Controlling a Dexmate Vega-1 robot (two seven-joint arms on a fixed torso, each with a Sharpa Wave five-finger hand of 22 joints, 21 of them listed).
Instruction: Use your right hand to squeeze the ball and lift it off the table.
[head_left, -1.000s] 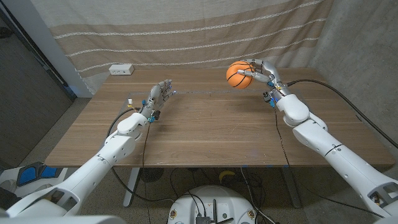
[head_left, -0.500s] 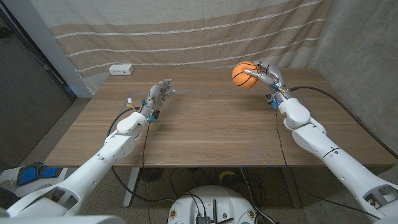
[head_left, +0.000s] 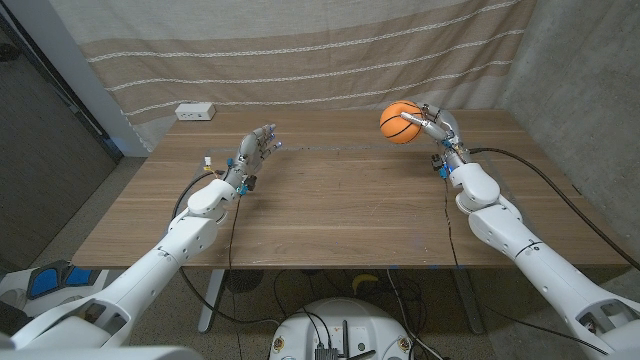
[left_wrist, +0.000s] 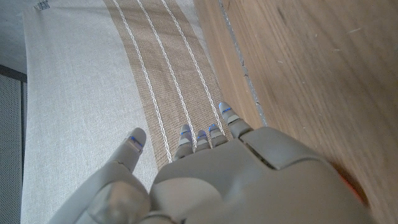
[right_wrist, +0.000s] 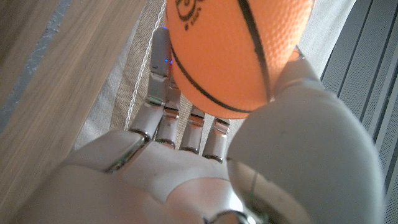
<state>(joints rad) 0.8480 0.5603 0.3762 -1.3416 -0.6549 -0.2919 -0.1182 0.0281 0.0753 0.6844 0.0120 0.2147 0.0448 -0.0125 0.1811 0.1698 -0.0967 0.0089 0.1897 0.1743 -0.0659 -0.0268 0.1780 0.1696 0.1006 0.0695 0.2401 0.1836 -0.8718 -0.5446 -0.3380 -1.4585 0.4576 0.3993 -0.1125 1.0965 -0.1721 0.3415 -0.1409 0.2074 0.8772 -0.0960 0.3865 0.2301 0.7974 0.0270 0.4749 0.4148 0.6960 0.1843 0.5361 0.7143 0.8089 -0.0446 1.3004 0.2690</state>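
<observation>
An orange ball (head_left: 399, 122) with black seams, like a small basketball, hangs in the air above the far right part of the wooden table (head_left: 340, 210). My right hand (head_left: 432, 126) grips it, fingers against its side. In the right wrist view the ball (right_wrist: 236, 50) sits out at the fingertips, held between the thumb and the fairly straight fingers (right_wrist: 165, 121). My left hand (head_left: 254, 152) is raised over the far left part of the table, fingers apart and holding nothing. The left wrist view shows that hand (left_wrist: 217, 177) from behind, its fingers spread toward the curtain.
A white power strip (head_left: 195, 112) lies at the table's far left edge. A striped beige curtain (head_left: 300, 50) hangs behind the table. A concrete wall (head_left: 590, 90) stands on the right. Cables run along both forearms.
My right hand has carried the ball to the right, still off the table. The left hand has stayed in place.
</observation>
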